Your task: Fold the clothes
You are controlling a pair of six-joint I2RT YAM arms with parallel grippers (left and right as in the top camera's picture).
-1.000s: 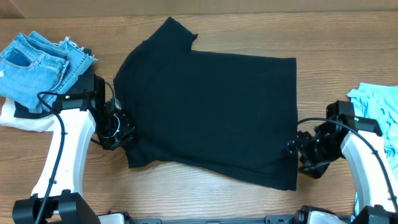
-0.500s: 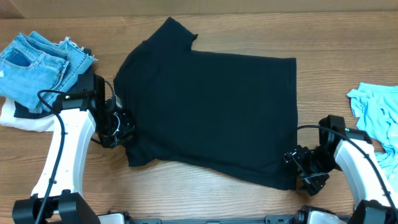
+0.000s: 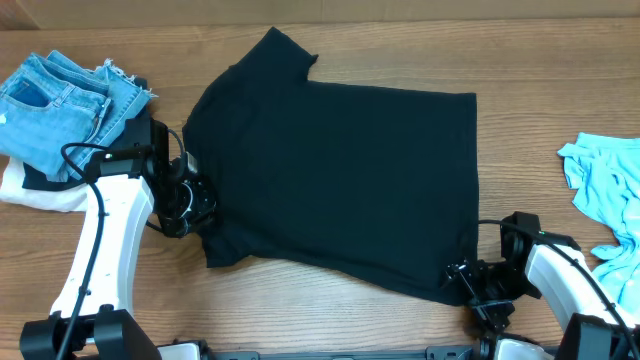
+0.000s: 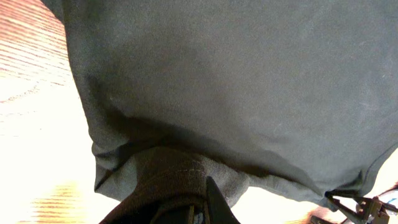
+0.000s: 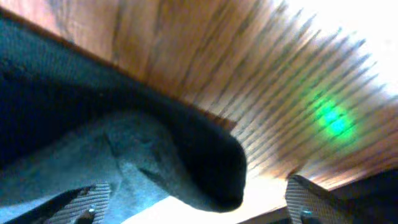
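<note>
A black T-shirt (image 3: 340, 170) lies spread flat on the wooden table, collar toward the far left. My left gripper (image 3: 192, 212) is at the shirt's near-left edge. In the left wrist view the cloth (image 4: 236, 81) is bunched over the jaws (image 4: 186, 202), which are shut on it. My right gripper (image 3: 468, 285) is at the shirt's near-right corner. In the right wrist view its fingers (image 5: 196, 202) are wide open, with the shirt corner (image 5: 155, 162) lying between them on the table.
Folded blue jeans (image 3: 60, 100) rest on a white garment (image 3: 35, 190) at the far left. A light blue garment (image 3: 605, 185) lies crumpled at the right edge. Bare wood shows along the near edge of the table (image 3: 330, 310).
My right arm has moved toward the near edge and slightly left, from the shirt's right side to its near-right corner. The left arm and the shirt have not moved.
</note>
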